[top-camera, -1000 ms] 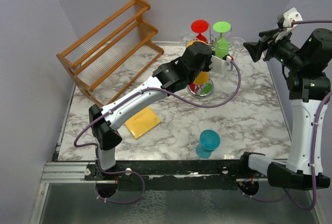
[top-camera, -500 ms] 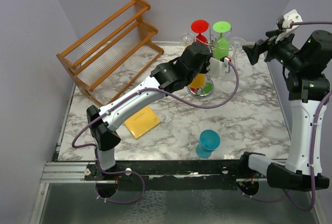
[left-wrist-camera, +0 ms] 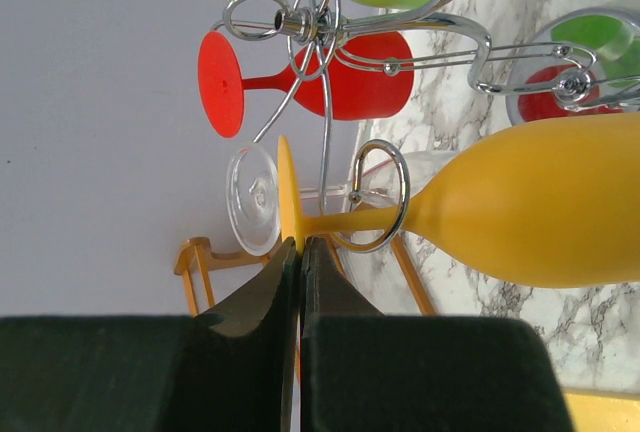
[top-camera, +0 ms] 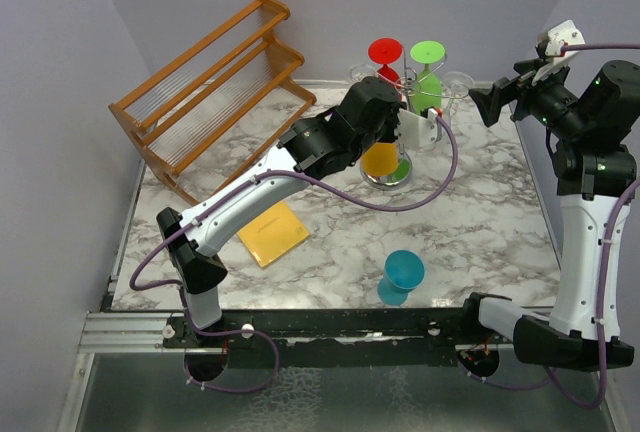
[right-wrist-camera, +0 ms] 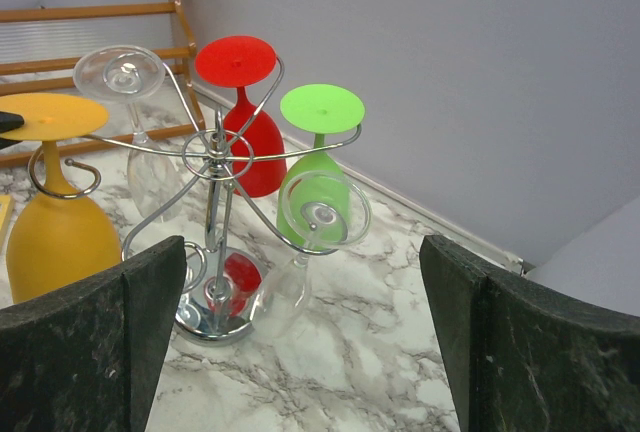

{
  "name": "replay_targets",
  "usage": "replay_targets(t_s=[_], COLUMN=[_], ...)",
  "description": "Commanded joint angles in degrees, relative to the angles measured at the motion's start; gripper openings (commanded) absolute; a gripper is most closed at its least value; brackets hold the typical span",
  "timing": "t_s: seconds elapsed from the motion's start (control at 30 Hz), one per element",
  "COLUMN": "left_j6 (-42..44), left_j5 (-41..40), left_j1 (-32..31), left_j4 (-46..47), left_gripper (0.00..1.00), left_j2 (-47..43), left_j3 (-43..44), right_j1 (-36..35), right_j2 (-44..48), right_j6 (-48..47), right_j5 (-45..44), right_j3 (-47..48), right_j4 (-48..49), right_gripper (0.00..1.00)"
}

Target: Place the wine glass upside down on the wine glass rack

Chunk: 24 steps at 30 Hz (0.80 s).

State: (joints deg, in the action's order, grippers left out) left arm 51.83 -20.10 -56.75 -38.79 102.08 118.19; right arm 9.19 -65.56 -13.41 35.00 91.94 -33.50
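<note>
From above, the left arm reaches across the counter to the wine glass rack. The arm covers most of its own hold, and only the bowl of the yellow wine glass shows below the wrist. A teal glass stands upright near the front edge, well apart from the rack. A wooden rack stands at the back left.

The left wrist view shows the hold itself. The left gripper is pinched tight on the rim of the yellow glass's round foot. The stem passes through a curled loop at the end of one rack arm, so the foot is on one side of the loop and the bowl on the other.

The right wrist view shows the glass hanging upside down, foot on top and bowl below. It is at the left of the rack, beside a red glass, a green glass and a clear glass hanging the same way. The right gripper is spread wide and holds nothing. It is off to the right of the rack, clear of every glass.
</note>
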Motion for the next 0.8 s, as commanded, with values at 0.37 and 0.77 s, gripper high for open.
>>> replay_targets(t_s=[0.37, 0.77], left_j6=[-2.5, -4.0], left_j5=[5.7, 7.4], left_j1=[-0.4, -0.4], left_j4=[-1.5, -1.1], left_gripper=[0.00, 0.07], left_j2=[-1.0, 0.0], left_j3=[2.1, 1.9], right_j1=[0.9, 0.9], right_j2=[1.1, 1.2], right_j6=[-0.4, -0.7], right_j5=[0.1, 0.2], right_j3=[-0.7, -1.5], right_j4=[-0.3, -0.2], right_gripper=[1.00, 1.00])
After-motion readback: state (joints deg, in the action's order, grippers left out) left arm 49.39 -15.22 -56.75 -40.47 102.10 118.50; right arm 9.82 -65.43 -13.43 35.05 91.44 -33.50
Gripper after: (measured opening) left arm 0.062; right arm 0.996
